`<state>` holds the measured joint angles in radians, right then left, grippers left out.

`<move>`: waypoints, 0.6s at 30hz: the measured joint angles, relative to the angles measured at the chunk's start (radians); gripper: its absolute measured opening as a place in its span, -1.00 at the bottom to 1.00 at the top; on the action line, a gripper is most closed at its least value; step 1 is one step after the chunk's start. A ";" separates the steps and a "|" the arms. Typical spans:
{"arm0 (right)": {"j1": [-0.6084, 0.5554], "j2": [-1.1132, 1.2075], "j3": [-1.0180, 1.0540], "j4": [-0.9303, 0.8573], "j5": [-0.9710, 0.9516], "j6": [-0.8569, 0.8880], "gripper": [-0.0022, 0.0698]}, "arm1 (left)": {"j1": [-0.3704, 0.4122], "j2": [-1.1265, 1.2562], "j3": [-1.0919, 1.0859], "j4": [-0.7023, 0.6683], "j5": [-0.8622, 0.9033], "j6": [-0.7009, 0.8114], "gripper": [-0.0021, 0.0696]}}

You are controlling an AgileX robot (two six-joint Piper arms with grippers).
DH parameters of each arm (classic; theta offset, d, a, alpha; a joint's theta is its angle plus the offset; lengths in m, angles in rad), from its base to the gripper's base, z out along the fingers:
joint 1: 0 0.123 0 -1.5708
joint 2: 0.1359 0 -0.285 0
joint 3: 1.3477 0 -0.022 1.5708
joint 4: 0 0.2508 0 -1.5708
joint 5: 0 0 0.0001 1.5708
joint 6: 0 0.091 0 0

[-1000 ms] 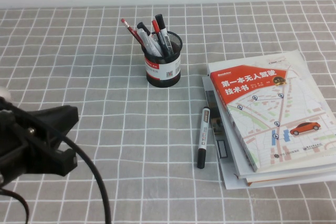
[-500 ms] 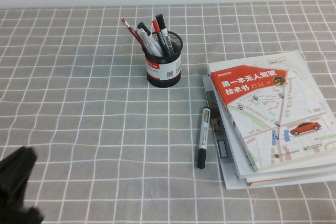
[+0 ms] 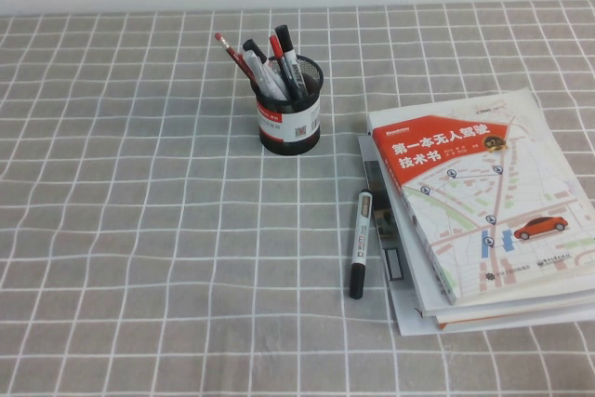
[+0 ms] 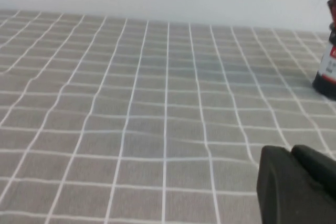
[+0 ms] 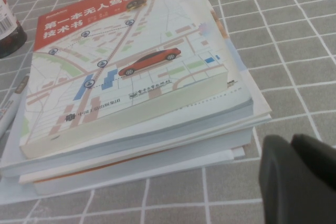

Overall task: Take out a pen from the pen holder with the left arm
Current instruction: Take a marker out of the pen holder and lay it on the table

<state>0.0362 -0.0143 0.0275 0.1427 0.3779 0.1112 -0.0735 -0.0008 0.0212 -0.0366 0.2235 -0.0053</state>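
A black mesh pen holder [image 3: 289, 109] stands upright at the back middle of the table, with several pens [image 3: 279, 67] sticking out of it. One black-and-white marker [image 3: 359, 244] lies flat on the cloth beside the books. Neither arm shows in the high view. In the left wrist view my left gripper [image 4: 292, 151] is shut with nothing in it, low over bare cloth, and the pen holder [image 4: 328, 72] is far off at the frame's edge. My right gripper [image 5: 291, 141] is shut and empty, hanging close to the corner of the book stack [image 5: 131, 72].
A stack of books [image 3: 474, 202] topped by a red-and-white map cover lies at the right of the table. A grey checked cloth [image 3: 139, 230] covers the whole table, and a white wall runs along the far edge.
My left arm, which filled the lower left of the high view a second ago, has drawn back toward the near edge and is now out of that view. Nothing on the table moved.
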 joint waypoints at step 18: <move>0.000 0.000 0.000 0.000 0.000 0.000 -0.97 | -0.068 -0.009 0.003 0.025 0.154 0.107 -0.94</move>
<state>0.0362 -0.0143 0.0275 0.1427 0.3779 0.1112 -0.1411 -0.0099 0.0240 -0.0112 0.3772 0.1021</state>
